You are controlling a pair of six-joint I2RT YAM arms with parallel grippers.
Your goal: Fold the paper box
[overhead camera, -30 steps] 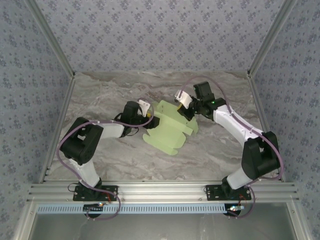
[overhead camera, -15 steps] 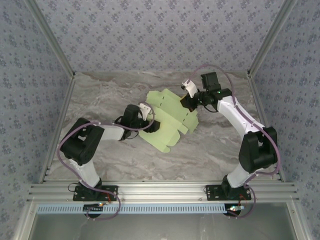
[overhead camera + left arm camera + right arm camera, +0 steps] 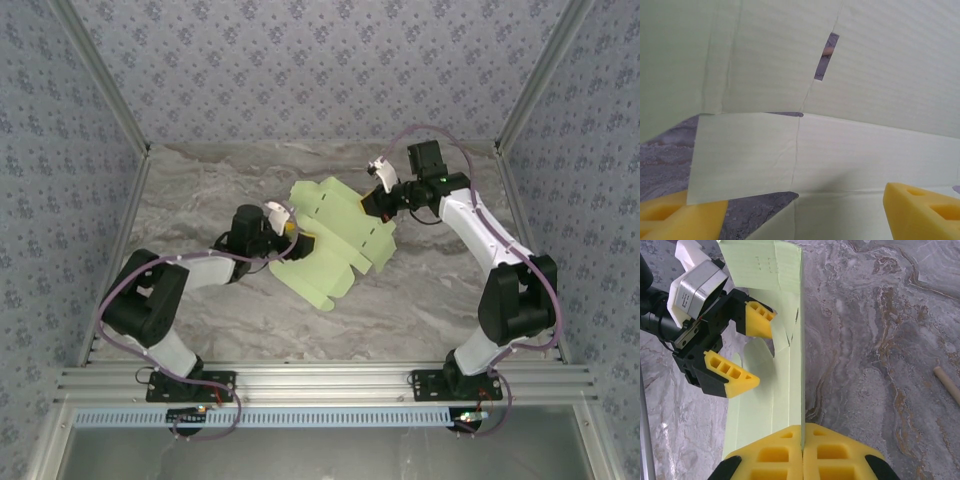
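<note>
The paper box (image 3: 335, 250) is a pale green die-cut sheet, partly folded, lying mid-table between the arms. My right gripper (image 3: 384, 202) is shut on the sheet's far right edge; in the right wrist view its yellow pads (image 3: 785, 455) pinch the thin card edge (image 3: 802, 390), which stands upright. My left gripper (image 3: 289, 235) is at the sheet's left side, open. In the right wrist view the left gripper (image 3: 765, 352) has a flap between its spread fingers, untouched. In the left wrist view the card (image 3: 850, 150) spans the gap between its fingertips (image 3: 922, 210).
A thin tan wooden stick (image 3: 948, 385) lies on the marble table (image 3: 880, 340) behind the sheet. Patterned walls and metal posts (image 3: 530, 90) close in the table on three sides.
The right gripper has pulled the sheet's edge back and up, turning the sheet. The left gripper has risen a little and opened a little wider.
</note>
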